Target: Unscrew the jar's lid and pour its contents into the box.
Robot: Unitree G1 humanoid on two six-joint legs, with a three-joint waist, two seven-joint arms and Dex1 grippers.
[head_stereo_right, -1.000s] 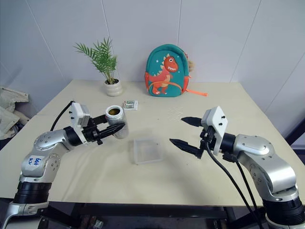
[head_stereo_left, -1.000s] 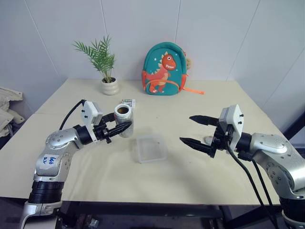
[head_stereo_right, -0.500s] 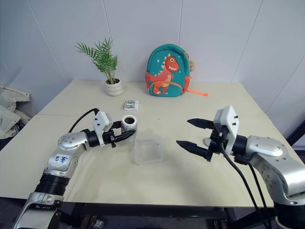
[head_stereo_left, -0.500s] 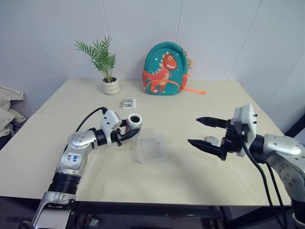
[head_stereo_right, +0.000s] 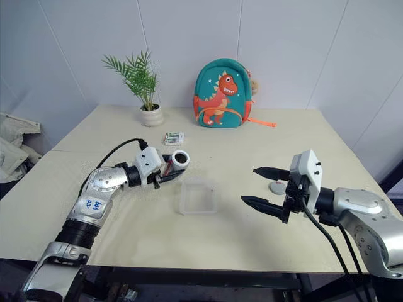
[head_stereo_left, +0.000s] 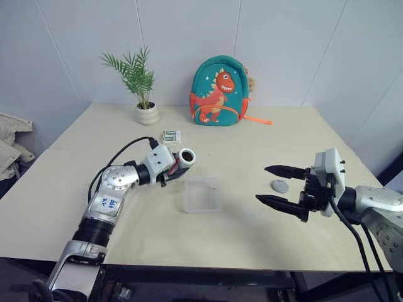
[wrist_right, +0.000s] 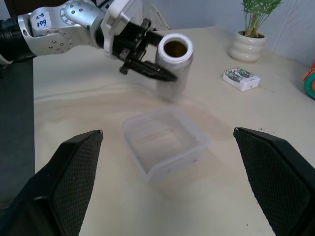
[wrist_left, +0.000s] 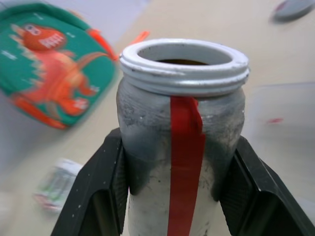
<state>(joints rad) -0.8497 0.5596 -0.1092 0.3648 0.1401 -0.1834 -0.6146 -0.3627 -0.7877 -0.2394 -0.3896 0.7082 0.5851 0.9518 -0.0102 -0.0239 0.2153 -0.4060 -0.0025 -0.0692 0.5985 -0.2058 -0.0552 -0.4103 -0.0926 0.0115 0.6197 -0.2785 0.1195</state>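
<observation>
Jar: the silvery jar (wrist_left: 182, 142) with a red strip down its side is clamped between the two black fingers (wrist_left: 101, 191) of the left gripper (head_stereo_left: 178, 167); its mouth is open and it is tipped toward the box, held above the table just beside the box's far left corner.
Contents: something dark brown shows inside the jar's mouth (wrist_right: 175, 48); single bits cannot be made out.
Box: the clear square plastic tray (head_stereo_left: 202, 194) sits on the table near its middle, between the two arms; it is empty.
Lid: the round grey cap (head_stereo_left: 279, 185) lies flat on the table, right of the box and well apart from it, close to the right gripper's far finger.
Right gripper: the right gripper (head_stereo_left: 277, 186) hangs above the table with its fingers spread wide, gripping nothing.
Table: beige table (head_stereo_left: 252, 138).
Behind: a small white-and-green packet (head_stereo_left: 170, 135), a potted palm (head_stereo_left: 140, 85) and a teal dinosaur backpack (head_stereo_left: 218, 92) stand farther back.
</observation>
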